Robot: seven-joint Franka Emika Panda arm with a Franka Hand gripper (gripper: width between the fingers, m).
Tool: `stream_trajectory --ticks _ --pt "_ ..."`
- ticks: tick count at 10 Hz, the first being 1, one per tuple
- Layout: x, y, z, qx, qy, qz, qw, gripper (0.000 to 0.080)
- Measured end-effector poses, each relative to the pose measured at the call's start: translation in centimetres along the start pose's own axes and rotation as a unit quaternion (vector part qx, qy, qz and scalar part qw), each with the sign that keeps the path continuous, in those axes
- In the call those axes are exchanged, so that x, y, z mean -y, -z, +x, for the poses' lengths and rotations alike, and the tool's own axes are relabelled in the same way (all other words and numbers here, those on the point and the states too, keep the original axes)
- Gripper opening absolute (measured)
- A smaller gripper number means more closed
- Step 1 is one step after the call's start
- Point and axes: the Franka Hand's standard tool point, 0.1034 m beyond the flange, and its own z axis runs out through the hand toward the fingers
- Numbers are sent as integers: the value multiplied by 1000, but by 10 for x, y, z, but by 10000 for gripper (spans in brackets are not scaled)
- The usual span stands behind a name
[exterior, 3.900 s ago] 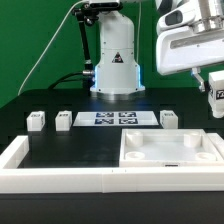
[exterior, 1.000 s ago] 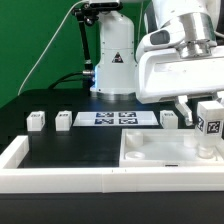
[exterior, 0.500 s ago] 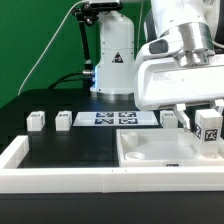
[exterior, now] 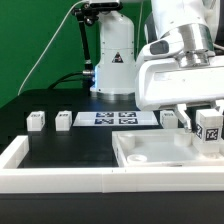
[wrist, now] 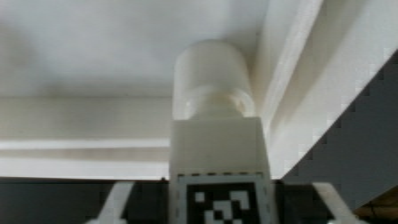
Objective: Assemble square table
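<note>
1. The gripper (exterior: 207,118) hangs over the table top's corner on the exterior view's right. Its fingers are pinched narrowly on the held leg (exterior: 208,132), which is upright with its tag facing out.
2. The table top (exterior: 150,152) lies rim-up on the black worktop.
3. The marker board (exterior: 118,118) lies flat beyond the table top, apart from it.
4. In the wrist view, the held leg (wrist: 219,95) points into the table top's (wrist: 89,60) inner corner. Whether it touches the top cannot be told.
5. Three loose legs stand beyond the table top. The near leg (exterior: 168,118) is closest to it, the middle leg (exterior: 64,119) is farther off, and the far leg (exterior: 37,120) is farthest.
</note>
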Motion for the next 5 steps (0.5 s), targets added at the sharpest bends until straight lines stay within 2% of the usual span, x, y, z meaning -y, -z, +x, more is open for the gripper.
stream_trajectory --ticks 1,2,3,4,5 --pt "0 -1 -1 5 0 1 1000 347" --pt "1 -1 -3 8 0 2 1000 480" --pt "1 -2 -3 8 0 2 1000 480" --pt "1 -2 -3 8 0 2 1000 611" --pt "1 -2 -3 8 0 2 1000 638"
